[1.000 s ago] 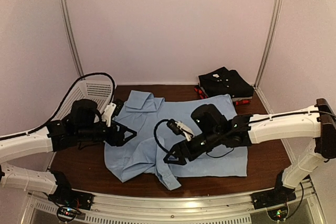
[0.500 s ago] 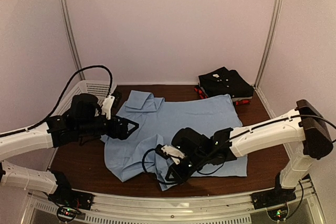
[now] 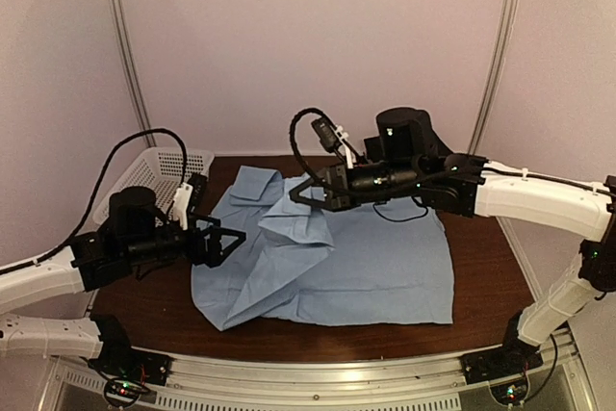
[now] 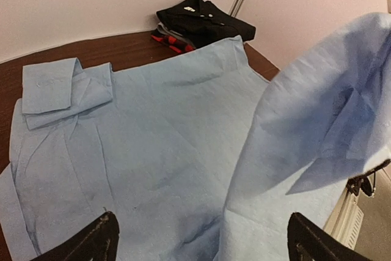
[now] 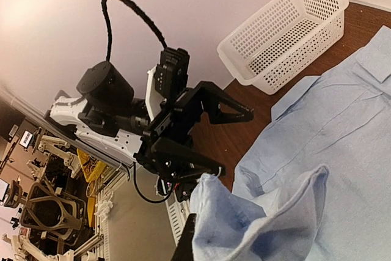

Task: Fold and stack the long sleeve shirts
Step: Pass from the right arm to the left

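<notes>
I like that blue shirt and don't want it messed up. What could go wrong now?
1. The right gripper pinches just an edge of the light blue shirt and holds it high. It might slip and drop in a crumpled heap.
2. Pulling the lifted flap farther could drag the flat part and wrinkle it.
3. The left gripper hangs open right beside that flap and might snag it.

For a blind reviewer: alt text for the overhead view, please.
The right gripper, shut on the blue shirt, holds a fold of it above the table. The left gripper hovers open at the shirt's left edge, near a white basket.
</notes>
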